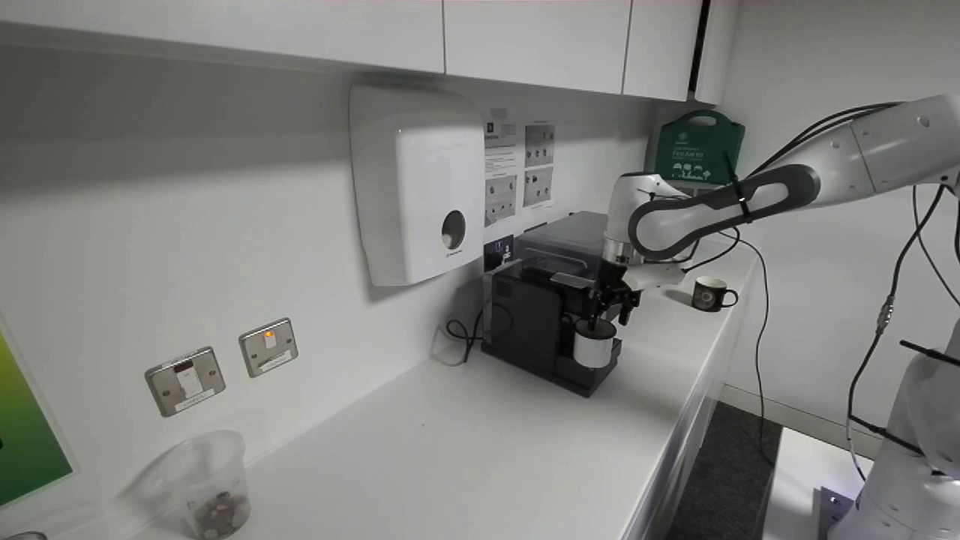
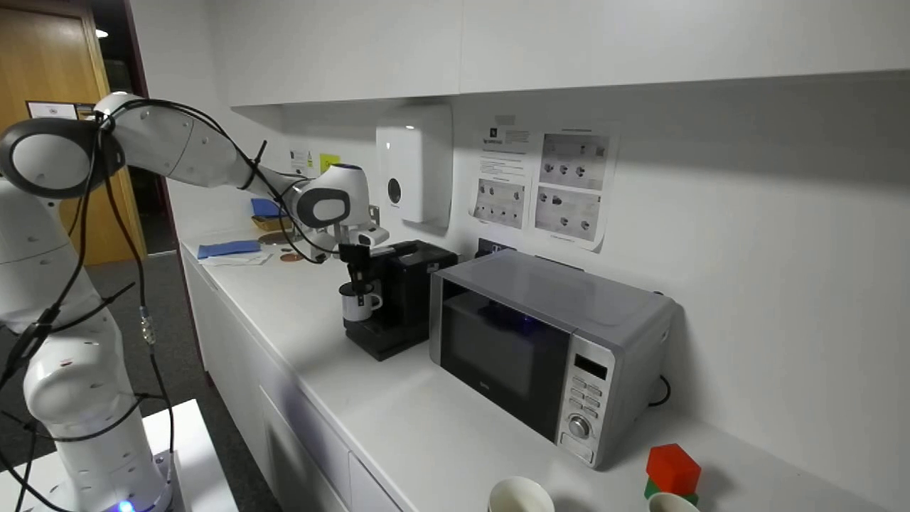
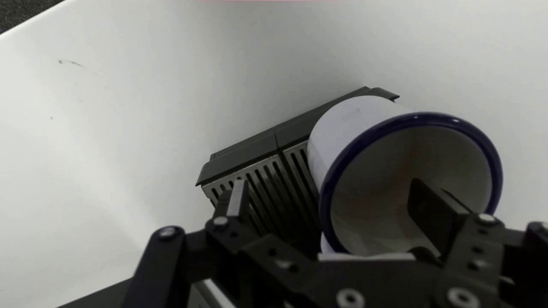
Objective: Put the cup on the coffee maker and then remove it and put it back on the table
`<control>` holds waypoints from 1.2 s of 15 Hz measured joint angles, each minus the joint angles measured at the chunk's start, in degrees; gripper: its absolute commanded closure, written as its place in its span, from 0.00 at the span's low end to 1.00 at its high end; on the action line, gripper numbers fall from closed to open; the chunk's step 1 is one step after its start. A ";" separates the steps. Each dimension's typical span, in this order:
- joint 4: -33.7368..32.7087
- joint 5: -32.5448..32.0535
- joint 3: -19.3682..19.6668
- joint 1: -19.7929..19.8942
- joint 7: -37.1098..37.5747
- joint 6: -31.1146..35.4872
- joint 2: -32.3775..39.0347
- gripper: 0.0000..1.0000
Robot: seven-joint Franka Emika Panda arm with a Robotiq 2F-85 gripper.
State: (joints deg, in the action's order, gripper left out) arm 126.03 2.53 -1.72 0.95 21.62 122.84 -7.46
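White tabletop [image 1: 465,442] bears the coffee maker [image 1: 525,322]; my spread claw [image 3: 329,192] straddles the rim of the cup [image 1: 592,349]. Withdrawal seems due: stay open, rise.

dim greyish light, broad shadow under white cupboards [image 1: 536,37], brighter countertop [image 1: 465,442], a switch [image 1: 268,347] glowing orange

Blue-rimmed cup [image 3: 381,175] seen from above, gripper [image 3: 328,185] spread wide, one finger [image 3: 432,209] set inside cup, one outside, coffee maker [image 3: 269,184] partly hidden by cup, table [image 3: 162,81] beyond.
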 measured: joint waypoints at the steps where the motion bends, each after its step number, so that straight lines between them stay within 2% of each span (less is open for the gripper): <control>1: 0.13 0.00 0.00 -0.01 -0.01 0.00 -0.29 0.00; 12: 3.75 0.00 -0.06 -0.08 -0.89 0.00 -6.22 0.00; 18: 7.10 0.00 -0.06 -0.10 -6.26 0.01 -10.49 0.00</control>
State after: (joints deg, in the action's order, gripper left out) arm 133.12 2.53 -1.78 0.84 15.36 122.85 -17.96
